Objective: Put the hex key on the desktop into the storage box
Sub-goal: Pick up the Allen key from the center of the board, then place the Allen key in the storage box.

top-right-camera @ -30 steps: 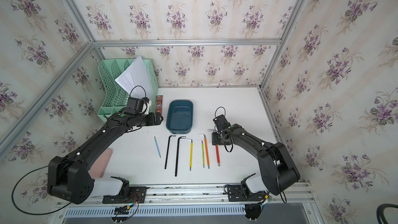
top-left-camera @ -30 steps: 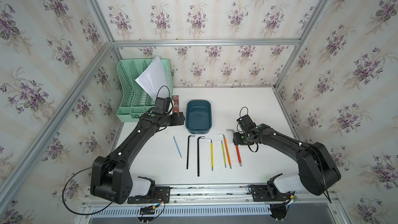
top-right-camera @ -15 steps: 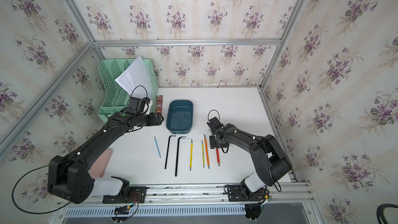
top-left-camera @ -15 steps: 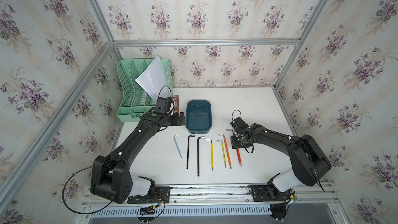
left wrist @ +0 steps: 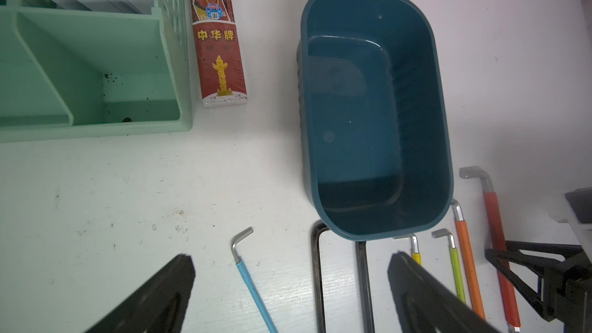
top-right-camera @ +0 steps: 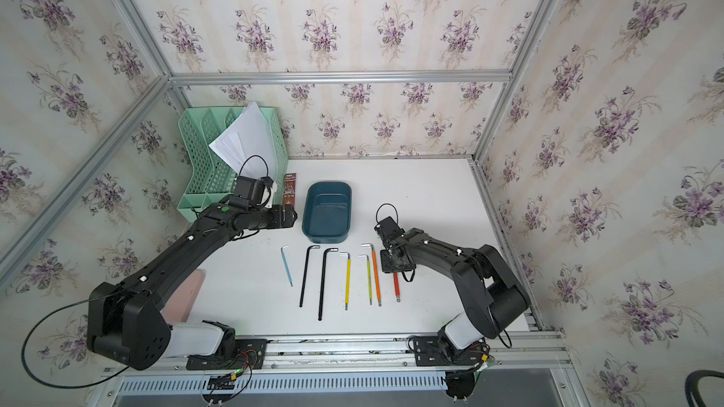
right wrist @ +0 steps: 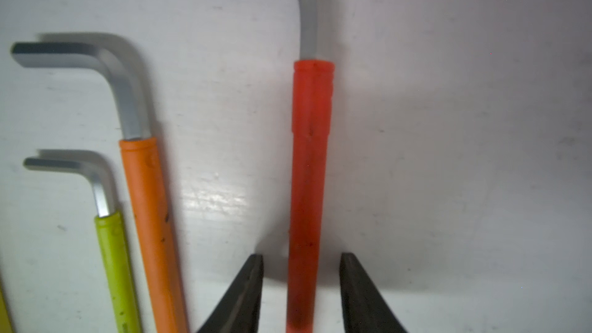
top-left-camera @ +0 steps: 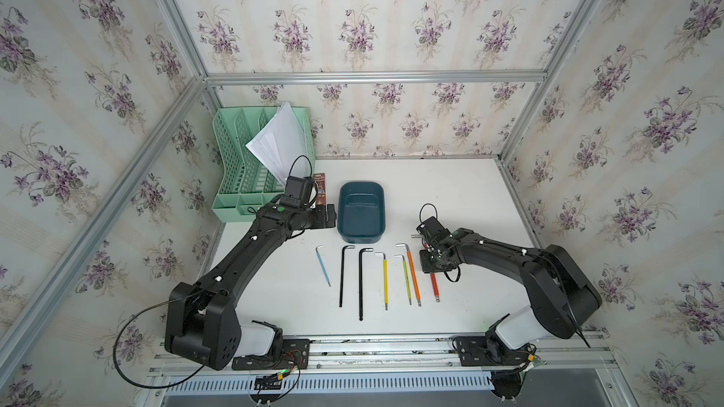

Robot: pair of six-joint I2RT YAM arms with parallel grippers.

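Down low, the right hand (right wrist: pixel 301 255) is partly open around the red key (right wrist: pixel 309 171), not touching it; the key lies on the bench (top-left-camera: pixel 450 197). The left hand (left wrist: pixel 291 255), wide open, holds nothing beside the box (top-left-camera: pixel 360 213), bare inside. The rack (top-left-camera: pixel 235 174) holds papers (top-left-camera: pixel 280 138).

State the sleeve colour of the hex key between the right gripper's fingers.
Red; hex key shows best in right wrist view.

Desk (top-left-camera: pixel 450 197) white, storage box (top-left-camera: pixel 361 209) dark teal, mesh organizer (top-left-camera: pixel 235 174) mint green. Hex keys: blue key (top-left-camera: pixel 323 266), two black keys (top-left-camera: pixel 342 276), yellow key (top-left-camera: pixel 385 279), lime key (top-left-camera: pixel 406 279), orange key (top-left-camera: pixel 413 276), red key (top-left-camera: pixel 434 285). Wallpaper (top-left-camera: pixel 391 13) cream-striped with purple flower sprigs.
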